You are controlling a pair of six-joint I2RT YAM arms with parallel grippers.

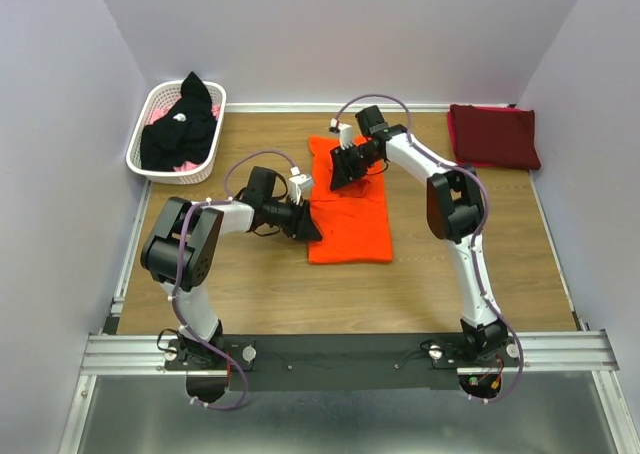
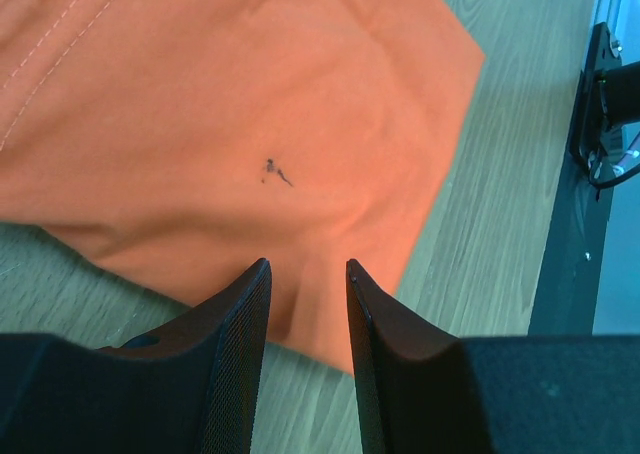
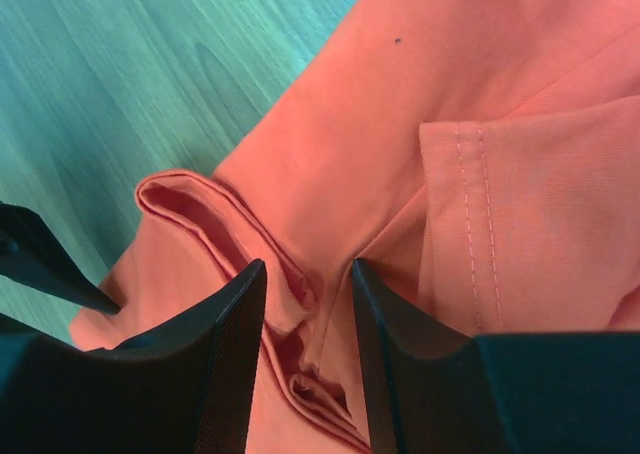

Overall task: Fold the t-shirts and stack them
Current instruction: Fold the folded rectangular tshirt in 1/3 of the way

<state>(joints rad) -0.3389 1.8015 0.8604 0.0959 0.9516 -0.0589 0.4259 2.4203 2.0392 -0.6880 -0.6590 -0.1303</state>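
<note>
Orange shirt [image 1: 352, 212] lay flat at table [image 1: 260, 284] centre. Left gripper [image 2: 308, 266], at its 8 o'clock edge, stood released, jaws apart. Right gripper [image 3: 307, 266], at 11 o'clock, straddled a bunched fold; grip undetermined. Maroon shirt [image 1: 492, 136] lay at 2 o'clock.

Left arm [image 1: 190, 239] bent at the elbow, reaching inward, left gripper [image 2: 308, 266] low, 2 fingers parted, right arm [image 1: 452, 204] arched high, right gripper [image 3: 308, 266] angled down, 2 fingers parted astride a bunched fold of orange t-shirt [image 3: 400, 94], grip unclear
</note>
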